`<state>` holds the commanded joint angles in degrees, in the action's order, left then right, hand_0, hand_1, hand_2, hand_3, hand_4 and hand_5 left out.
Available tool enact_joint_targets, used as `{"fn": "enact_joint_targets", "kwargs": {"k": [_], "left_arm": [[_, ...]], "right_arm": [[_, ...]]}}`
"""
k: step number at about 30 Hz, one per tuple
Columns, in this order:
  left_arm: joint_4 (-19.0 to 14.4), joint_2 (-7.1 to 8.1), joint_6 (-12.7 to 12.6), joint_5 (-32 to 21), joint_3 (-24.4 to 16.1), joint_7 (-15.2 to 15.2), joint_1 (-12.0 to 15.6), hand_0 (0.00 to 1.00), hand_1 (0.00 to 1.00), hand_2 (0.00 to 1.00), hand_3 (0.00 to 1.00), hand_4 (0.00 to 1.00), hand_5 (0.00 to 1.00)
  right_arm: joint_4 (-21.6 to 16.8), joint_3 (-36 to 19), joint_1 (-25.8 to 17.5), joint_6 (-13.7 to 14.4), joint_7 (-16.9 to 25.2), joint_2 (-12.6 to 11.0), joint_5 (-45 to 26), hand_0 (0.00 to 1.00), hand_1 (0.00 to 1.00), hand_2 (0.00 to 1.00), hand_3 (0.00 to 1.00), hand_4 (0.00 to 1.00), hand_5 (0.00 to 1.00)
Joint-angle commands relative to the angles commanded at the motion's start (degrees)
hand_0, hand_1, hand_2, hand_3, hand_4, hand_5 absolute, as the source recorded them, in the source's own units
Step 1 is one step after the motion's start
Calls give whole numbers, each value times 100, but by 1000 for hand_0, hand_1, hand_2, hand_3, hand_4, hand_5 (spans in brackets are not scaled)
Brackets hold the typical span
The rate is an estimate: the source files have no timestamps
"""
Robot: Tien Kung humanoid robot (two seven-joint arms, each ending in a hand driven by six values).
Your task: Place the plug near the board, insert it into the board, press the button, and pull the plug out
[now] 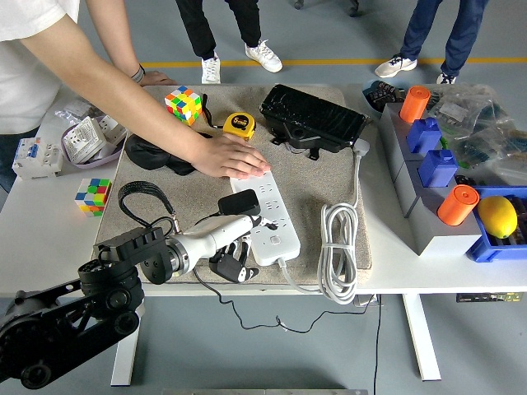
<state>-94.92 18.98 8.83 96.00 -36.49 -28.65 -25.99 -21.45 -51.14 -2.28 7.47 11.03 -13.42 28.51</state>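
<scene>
A white power strip (272, 220) lies on the beige mat (313, 181), its button end toward me. A black plug (237, 202) stands on the strip's left side; I cannot see whether its pins are seated. Its thin black cable (216, 293) trails off the table's front edge. My left hand (231, 265) is at the mat's front edge, just left of the strip's near end, with one finger stretched out over the strip and holding nothing. A person's hand (235, 158) presses flat on the strip's far end.
The strip's coiled white cord (339, 247) lies right of it. Behind are a black case (313, 119), a yellow tape measure (240, 125) and a Rubik's cube (183, 104). A small cube (92, 195) sits left; bins (428, 164) and a lemon (496, 216) are right.
</scene>
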Motion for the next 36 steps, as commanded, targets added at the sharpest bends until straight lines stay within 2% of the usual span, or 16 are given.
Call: {"fn": "enact_joint_targets", "kwargs": {"k": [1, 19, 30, 36], "left_arm": [[21, -12, 7, 2, 35, -3, -21, 63, 117, 238, 910, 704, 2], [545, -361, 34, 136, 366, -34, -294, 59, 112, 235, 908, 690, 2], [833, -398, 58, 231, 396, -56, -322, 59, 112, 235, 904, 689, 2], [841, -373, 90, 245, 411, -67, -306, 59, 112, 235, 898, 691, 2]], "right_arm": [[1, -2, -2, 0, -1, 0, -3, 605, 589, 546, 544, 814, 254], [-1, -41, -10, -3, -6, 12, -5, 607, 589, 545, 544, 813, 254], [-5, -78, -12, -1, -4, 19, 6, 605, 589, 545, 544, 815, 254], [-4, -83, -17, 1, -2, 22, 14, 607, 589, 545, 544, 815, 254]]}}
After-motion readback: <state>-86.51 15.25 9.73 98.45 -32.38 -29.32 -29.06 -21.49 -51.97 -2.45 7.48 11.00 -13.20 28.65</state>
